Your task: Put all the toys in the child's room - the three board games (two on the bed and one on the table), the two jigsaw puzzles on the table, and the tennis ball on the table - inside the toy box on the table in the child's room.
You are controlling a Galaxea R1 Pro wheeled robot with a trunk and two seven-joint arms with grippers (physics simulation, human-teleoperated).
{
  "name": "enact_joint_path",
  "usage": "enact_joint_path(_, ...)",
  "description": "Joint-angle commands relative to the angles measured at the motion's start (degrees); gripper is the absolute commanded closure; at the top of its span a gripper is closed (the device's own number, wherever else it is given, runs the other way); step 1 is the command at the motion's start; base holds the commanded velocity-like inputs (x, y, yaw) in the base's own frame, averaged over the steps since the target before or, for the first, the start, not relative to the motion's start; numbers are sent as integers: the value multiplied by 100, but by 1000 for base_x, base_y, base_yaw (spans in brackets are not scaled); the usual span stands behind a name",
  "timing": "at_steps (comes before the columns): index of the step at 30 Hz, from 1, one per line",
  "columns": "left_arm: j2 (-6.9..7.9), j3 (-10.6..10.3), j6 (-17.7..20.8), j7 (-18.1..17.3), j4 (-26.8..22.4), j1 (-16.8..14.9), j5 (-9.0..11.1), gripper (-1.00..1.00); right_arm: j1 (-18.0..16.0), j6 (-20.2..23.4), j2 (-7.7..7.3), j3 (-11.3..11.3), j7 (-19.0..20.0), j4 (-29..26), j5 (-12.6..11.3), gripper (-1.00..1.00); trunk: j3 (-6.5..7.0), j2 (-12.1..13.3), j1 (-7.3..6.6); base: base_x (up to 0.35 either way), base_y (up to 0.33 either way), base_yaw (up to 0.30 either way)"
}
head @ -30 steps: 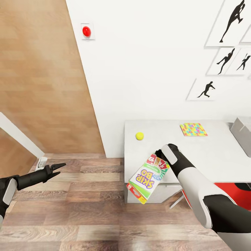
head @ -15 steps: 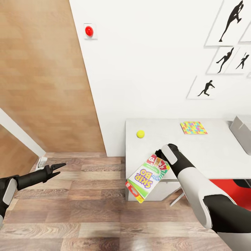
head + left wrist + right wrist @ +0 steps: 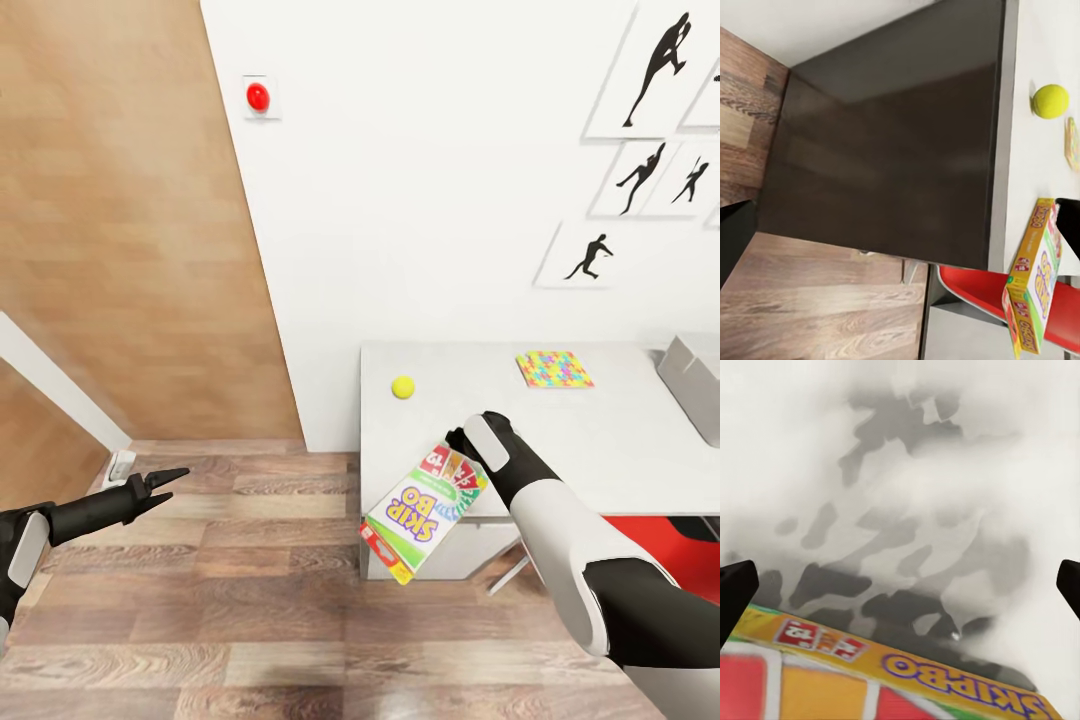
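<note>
The floor [image 3: 250, 600] looks like brown wood planks with visible grain. The table [image 3: 620, 450] top is pale, matt and faintly mottled. The board game [image 3: 420, 510] has a glossy printed lid.

The board game [image 3: 424, 510] reads "SKIP BO" on its lid, "SKIPBO" along its edge, and, perhaps, "12" on a printed card.

Bench [image 3: 620, 450]: pale grey-white, mottled. On it: tennis ball [image 3: 403, 386] yellow-green; jigsaw puzzle [image 3: 555, 368] multicoloured interlocking. Board game [image 3: 424, 511]: green-edged, white, yellow-red print. Floor [image 3: 250, 600]: brown planks.
</note>
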Motion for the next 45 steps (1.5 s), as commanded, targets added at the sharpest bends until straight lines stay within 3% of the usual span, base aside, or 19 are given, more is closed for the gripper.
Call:
enact_joint_path(1, 0, 7, 25, -17, 0, -5, -3, -100, -4, 15, -5, 30, -47, -12, -47, -100, 0, -10, 4, 0, 0, 0)
enact_joint_path(7, 0, 7, 25, -16, 0, -5, -3, -100, -10, 12, -6, 31, -48, -135, -47, -100, 56, -10, 4, 0, 0, 0)
enact_joint_path(17, 2, 7, 25, -19, -1, -5, -3, -100, 41, 42, -5, 39, -81, -810, -48, -100, 150, -10, 4, 0, 0, 0)
enact_joint_path(27, 0, 7, 25, -13, 1, -5, -3, -100, 174, 371, -18, 26, -108, -2215, -54, -100, 244, -10, 4, 0, 0, 0)
enact_joint_path(31, 0, 7, 25, -12, -1, -5, -3, -100, 560, 677, -23, -18, -109, -3029, -66, -100, 282, -10, 4, 0, 0, 0)
enact_joint_path(38, 0, 4, 25, -11, 0, -5, -3, -100, 1904, 1230, -54, -201, -74, -5289, -125, -100, 348, -10, 4, 0, 0, 0)
enact_joint_path(42, -6, 0, 25, -11, 1, -5, -3, -100, 2564, 1283, -62, -264, 98, -5799, -149, -100, 386, -10, 4, 0, 0, 0)
enact_joint_path(45, -8, -1, 25, -11, -3, -5, -3, -100, 3070, 1215, -56, -426, 567, -5948, -157, -100, 414, -10, 4, 0, 0, 0)
